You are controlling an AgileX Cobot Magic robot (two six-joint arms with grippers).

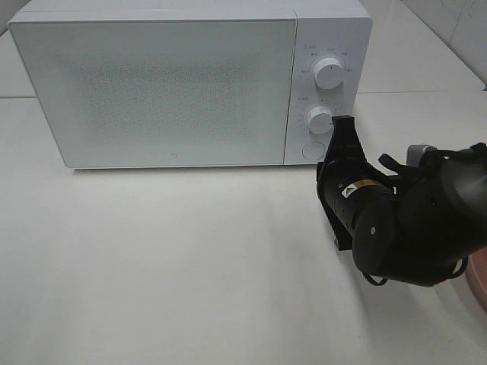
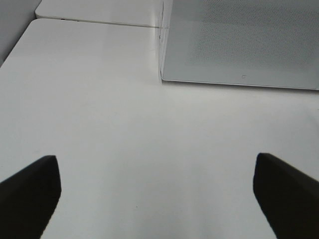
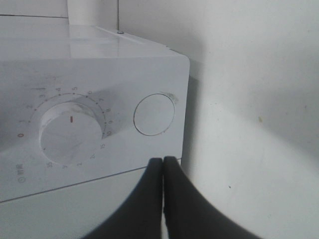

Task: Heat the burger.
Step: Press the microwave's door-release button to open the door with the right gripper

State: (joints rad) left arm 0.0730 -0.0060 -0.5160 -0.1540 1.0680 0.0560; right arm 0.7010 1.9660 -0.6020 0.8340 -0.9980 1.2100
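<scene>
The burger is out of view in every frame. A white microwave (image 1: 152,91) stands at the back with its door closed. My right gripper (image 1: 342,123) is shut and empty, its tips just in front of the control panel. In the right wrist view the right gripper (image 3: 163,162) points just below the round button (image 3: 154,114), beside the lower dial (image 3: 72,132). My left gripper (image 2: 158,199) is open over bare table, with the microwave's front left corner (image 2: 162,74) ahead of it. The left arm does not show in the exterior high view.
The panel carries an upper dial (image 1: 329,74), a lower dial (image 1: 319,119) and a round button (image 1: 313,150). The rim of a pink plate (image 1: 479,285) shows at the right edge. White table (image 1: 167,258) stretches in front of the microwave.
</scene>
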